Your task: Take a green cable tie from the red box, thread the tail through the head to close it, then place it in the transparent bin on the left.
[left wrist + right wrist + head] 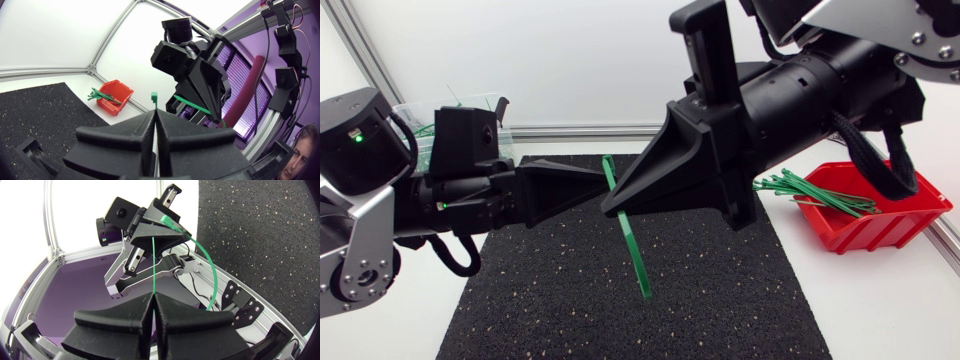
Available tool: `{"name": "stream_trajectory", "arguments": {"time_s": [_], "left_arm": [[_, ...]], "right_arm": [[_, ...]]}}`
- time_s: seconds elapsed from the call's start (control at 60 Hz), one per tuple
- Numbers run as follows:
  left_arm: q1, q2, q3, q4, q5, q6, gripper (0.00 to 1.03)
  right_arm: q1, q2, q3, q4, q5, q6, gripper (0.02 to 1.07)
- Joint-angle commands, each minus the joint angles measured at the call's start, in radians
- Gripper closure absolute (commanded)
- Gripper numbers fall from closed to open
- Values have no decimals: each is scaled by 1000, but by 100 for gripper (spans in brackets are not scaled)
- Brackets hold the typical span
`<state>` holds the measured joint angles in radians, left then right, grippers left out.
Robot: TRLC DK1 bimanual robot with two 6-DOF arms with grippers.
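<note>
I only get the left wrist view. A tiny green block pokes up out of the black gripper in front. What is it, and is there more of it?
Observer: It looks like the head end of a green cable tie. In the head view its long strip hangs down past the left gripper and the right gripper, above the black mat.
Operator: Is the other gripper holding it too?
Observer: Yes. The right wrist view shows the strip coming out from between its closed fingers.
Operator: Where should it go?
Observer: Into the transparent bin, behind the left arm in the head view; something green shows inside.
</note>
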<state>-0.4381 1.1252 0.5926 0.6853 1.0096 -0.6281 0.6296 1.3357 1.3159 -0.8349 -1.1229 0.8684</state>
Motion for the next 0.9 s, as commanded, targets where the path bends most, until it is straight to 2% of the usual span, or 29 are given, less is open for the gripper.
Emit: {"name": "stream_trajectory", "arguments": {"time_s": [0.0, 0.217, 0.883], "left_arm": [[-8, -27, -30, 25, -9, 5, 100], [-27, -42, -43, 26, -31, 25, 100], [-21, -51, -28, 26, -37, 25, 100]], "right_arm": [[-8, 14, 16, -12, -5, 32, 102], [-11, 14, 13, -12, -5, 34, 102], [-22, 25, -7, -9, -5, 37, 102]]}}
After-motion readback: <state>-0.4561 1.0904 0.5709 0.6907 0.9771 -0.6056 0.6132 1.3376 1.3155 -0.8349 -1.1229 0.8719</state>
